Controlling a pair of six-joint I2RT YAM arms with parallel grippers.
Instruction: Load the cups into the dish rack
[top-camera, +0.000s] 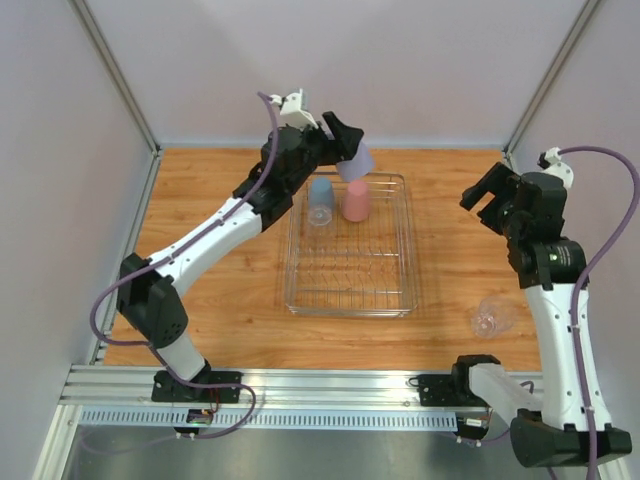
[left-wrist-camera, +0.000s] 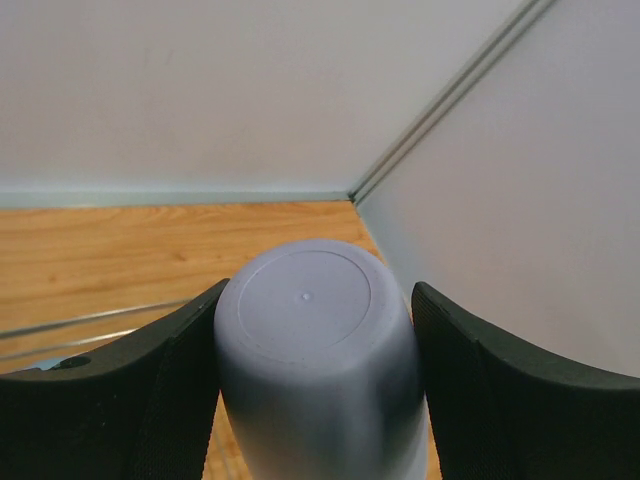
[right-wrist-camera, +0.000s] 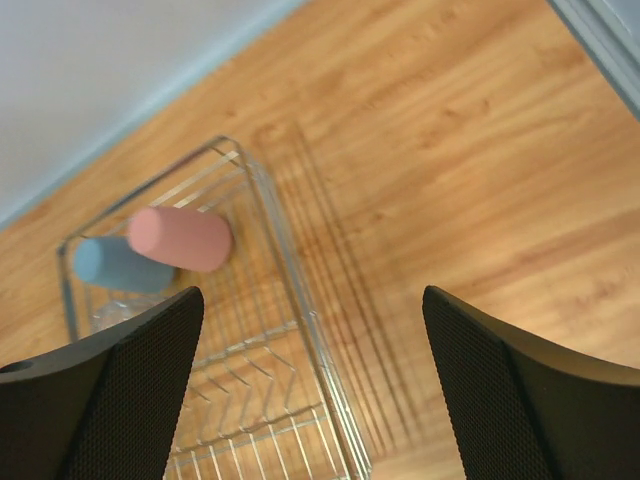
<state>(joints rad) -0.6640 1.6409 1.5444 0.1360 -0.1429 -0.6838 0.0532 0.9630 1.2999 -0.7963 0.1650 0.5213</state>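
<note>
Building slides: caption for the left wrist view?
Left gripper, jaws shut on a lavender plastic cup, base facing camera, over the wooden table.

In the left wrist view, the lavender cup (left-wrist-camera: 310, 330) between the left jaws runs off the bottom edge, so its mouth is unseen and its near wall is blurred. Of the rack (left-wrist-camera: 100, 317), only two wires show beside those jaws. The rest lies behind one jaw.

In the right wrist view, the rack's near end is cut off below, and one corner hides behind a jaw. A glassy shape (right-wrist-camera: 120, 312) touching the blue cup (right-wrist-camera: 115, 265) is too faint to name.

From above, the clear cup (top-camera: 492, 317), well apart from the right jaws, is a pale smear. Whether it stands upright or tipped cannot be told.
</note>
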